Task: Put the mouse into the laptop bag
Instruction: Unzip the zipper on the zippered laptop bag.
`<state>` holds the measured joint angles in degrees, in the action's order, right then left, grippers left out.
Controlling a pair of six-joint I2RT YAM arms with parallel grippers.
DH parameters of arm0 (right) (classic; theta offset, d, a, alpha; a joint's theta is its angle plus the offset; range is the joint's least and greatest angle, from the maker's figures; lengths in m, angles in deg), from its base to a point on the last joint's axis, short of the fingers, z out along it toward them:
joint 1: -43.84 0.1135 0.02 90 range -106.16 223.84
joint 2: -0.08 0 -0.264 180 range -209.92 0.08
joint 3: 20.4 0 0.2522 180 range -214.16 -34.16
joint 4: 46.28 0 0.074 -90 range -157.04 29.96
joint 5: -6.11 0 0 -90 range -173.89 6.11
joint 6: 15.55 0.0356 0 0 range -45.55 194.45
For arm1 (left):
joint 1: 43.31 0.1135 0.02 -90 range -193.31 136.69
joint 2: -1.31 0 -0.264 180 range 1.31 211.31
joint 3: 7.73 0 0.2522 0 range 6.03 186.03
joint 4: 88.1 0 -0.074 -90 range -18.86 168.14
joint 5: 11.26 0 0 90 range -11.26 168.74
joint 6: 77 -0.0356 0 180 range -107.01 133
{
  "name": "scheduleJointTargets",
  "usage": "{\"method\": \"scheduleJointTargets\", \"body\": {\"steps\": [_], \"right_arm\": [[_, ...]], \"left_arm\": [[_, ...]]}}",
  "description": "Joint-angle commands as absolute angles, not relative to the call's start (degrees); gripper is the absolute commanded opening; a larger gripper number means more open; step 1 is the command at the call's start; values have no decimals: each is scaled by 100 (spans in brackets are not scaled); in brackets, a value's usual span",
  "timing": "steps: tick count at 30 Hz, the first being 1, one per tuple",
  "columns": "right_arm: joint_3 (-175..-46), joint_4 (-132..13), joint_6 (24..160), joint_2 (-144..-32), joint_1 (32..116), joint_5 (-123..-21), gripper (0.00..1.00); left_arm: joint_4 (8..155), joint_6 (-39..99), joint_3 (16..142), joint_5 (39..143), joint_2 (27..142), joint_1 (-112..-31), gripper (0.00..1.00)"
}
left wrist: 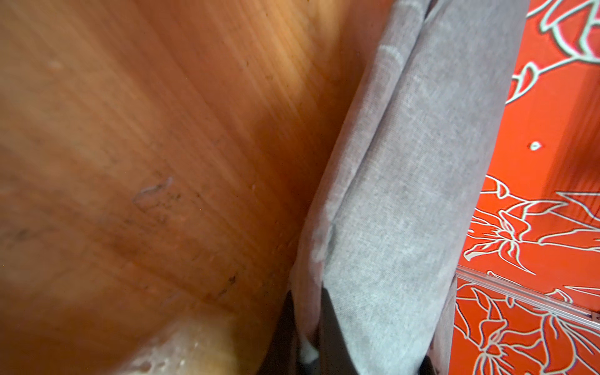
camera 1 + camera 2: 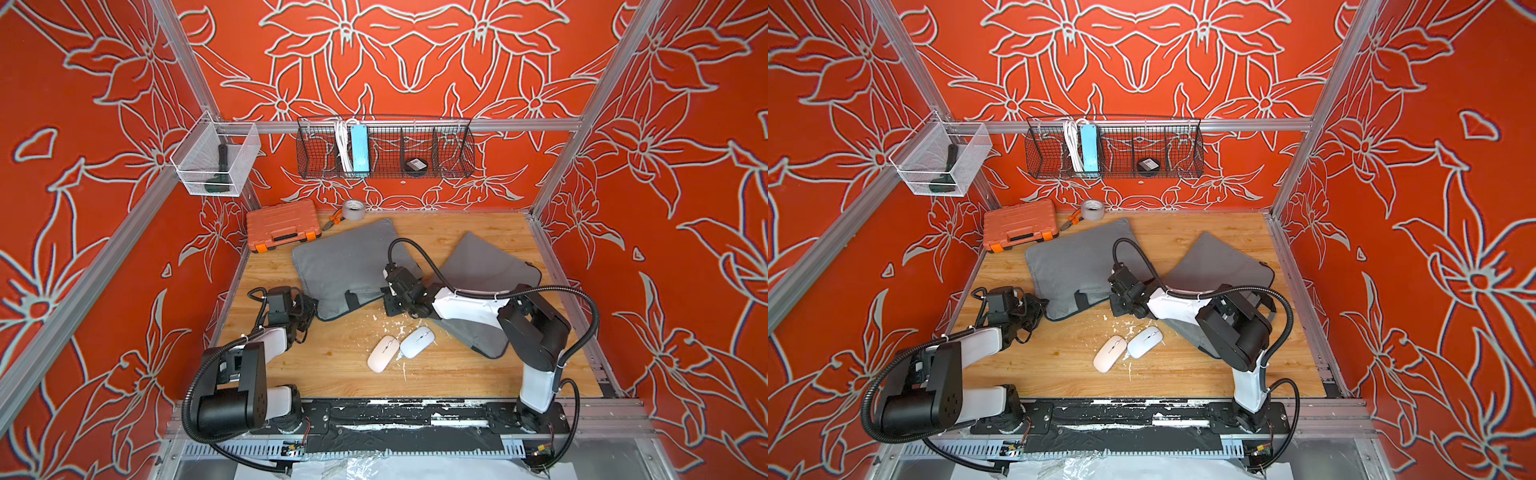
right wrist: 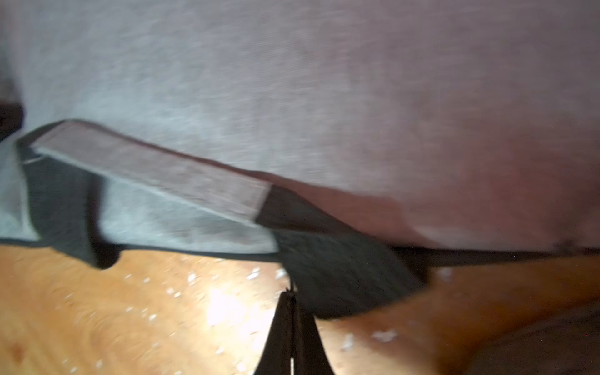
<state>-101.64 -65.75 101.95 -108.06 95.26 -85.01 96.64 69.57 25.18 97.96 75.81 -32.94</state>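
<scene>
Two white mice, one [image 2: 383, 353] [image 2: 1109, 353] and the other [image 2: 417, 341] [image 2: 1144, 341], lie side by side on the wooden table, near the front middle. Behind them lies a grey laptop bag [image 2: 340, 262] [image 2: 1071, 257], with a strap handle on its near edge. My left gripper [image 2: 309, 309] [image 2: 1038, 309] [image 1: 308, 305] is shut on the bag's front left corner, and grey fabric [image 1: 406, 194] shows pinched between its jaws. My right gripper [image 2: 392, 303] [image 2: 1117, 305] [image 3: 292, 292] is shut by the middle of the bag's front edge, its tips touching the handle's dark tab [image 3: 341, 279].
A second grey bag [image 2: 486, 262] lies at the right, partly under my right arm. An orange tool case [image 2: 282, 224] and a tape roll [image 2: 354, 210] sit at the back left. A wire basket [image 2: 386, 149] and a mesh bin [image 2: 216, 160] hang on the walls. White flecks litter the table.
</scene>
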Motion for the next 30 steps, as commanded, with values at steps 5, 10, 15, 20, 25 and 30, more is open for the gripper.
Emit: {"method": "scheduleJointTargets", "body": {"steps": [5,10,15,20,25,30], "right_arm": [[-11319,-6858,10248,-11396,10530,-8475,0],[-11995,-7294,10165,-11836,10818,-8911,0],[-11864,-6928,9916,-11840,10817,-8663,0],[-11639,-6575,9677,-11765,10817,-8454,0],[-11373,-6520,9708,-11609,10783,-8809,0],[-10829,-6321,9881,-11292,10563,-8966,0]], "left_arm": [[9445,7212,2300,9377,7114,-3608,0],[8877,7395,2214,9058,6649,-3645,0],[8577,7548,2002,8897,5542,-3645,0],[8461,7882,1658,8735,4385,-3634,85],[7851,7628,2014,8457,4016,-3416,98],[7951,7330,2097,9092,4461,-2555,98]]}}
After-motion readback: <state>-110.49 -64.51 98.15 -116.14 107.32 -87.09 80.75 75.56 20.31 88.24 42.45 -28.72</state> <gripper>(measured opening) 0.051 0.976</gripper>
